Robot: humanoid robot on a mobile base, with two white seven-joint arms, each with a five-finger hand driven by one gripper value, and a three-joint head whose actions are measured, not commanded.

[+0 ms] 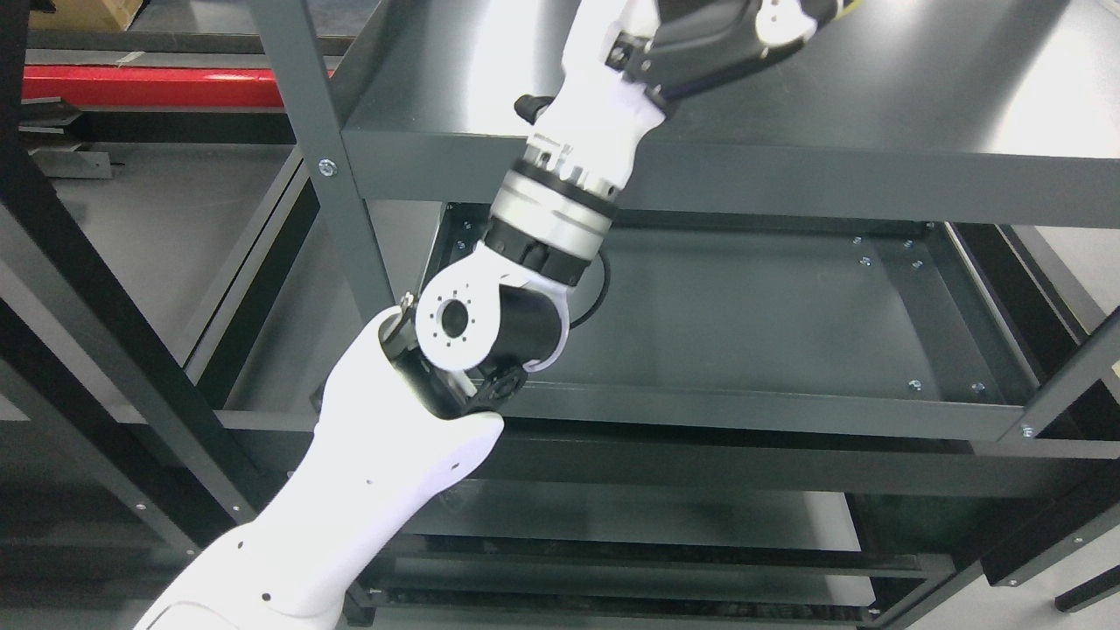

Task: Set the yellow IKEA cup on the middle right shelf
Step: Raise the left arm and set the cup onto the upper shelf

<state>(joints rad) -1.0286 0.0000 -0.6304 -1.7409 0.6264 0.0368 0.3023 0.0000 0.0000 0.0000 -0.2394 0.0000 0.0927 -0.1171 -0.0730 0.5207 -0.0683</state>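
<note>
My left arm [367,490] comes in from the lower left and reaches up across the dark grey shelf unit. Its hand [726,39] is over the upper shelf tray [919,114] at the picture's top edge, and most of it is cut off. A thin yellow sliver [846,5] shows beside the hand at the top edge; it may be the yellow cup, but too little shows to tell. The shelf tray below [770,306] lies under the forearm and wrist. My right arm is out of view.
Grey metal uprights [328,166] and crossbars frame the shelves. The front rim of the lower tray [744,411] runs under my elbow. A further shelf level [630,516] shows beneath. A red bar [149,86] and a cardboard box [87,10] lie at the back left.
</note>
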